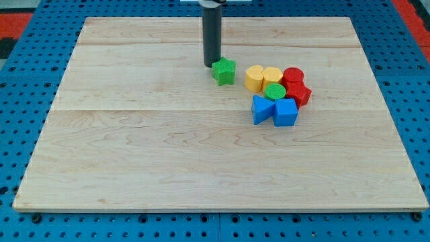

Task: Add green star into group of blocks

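Note:
The green star (pixel 224 70) lies on the wooden board (pixel 168 148), a short gap to the left of the group. My tip (pixel 211 64) stands right at the star's upper left, touching or nearly touching it. The group holds a yellow block (pixel 254 77), a second yellow block (pixel 272 75), a red cylinder (pixel 293 76), a second red block (pixel 299 93), a green cylinder (pixel 274 91), a blue triangle (pixel 261 109) and a blue cube (pixel 285 112), all packed together.
The board rests on a blue pegboard table (pixel 27 40). A red area (pixel 13 13) shows at the view's top left corner.

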You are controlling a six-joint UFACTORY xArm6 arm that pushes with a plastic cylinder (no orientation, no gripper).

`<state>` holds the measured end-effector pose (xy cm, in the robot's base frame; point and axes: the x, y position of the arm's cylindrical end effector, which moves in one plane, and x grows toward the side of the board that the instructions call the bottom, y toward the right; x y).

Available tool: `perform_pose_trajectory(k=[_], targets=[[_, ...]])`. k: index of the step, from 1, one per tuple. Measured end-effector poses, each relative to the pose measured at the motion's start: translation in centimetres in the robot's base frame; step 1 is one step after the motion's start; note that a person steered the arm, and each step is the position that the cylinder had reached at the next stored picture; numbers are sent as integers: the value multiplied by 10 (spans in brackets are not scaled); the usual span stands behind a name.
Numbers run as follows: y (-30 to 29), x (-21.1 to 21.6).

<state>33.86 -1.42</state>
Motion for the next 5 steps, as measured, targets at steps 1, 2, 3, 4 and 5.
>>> perform_pose_trajectory(k=[1, 2, 3, 4, 5], targets=[[-1, 27], [-2, 28], [-7, -20], [34, -28], [34, -4]])
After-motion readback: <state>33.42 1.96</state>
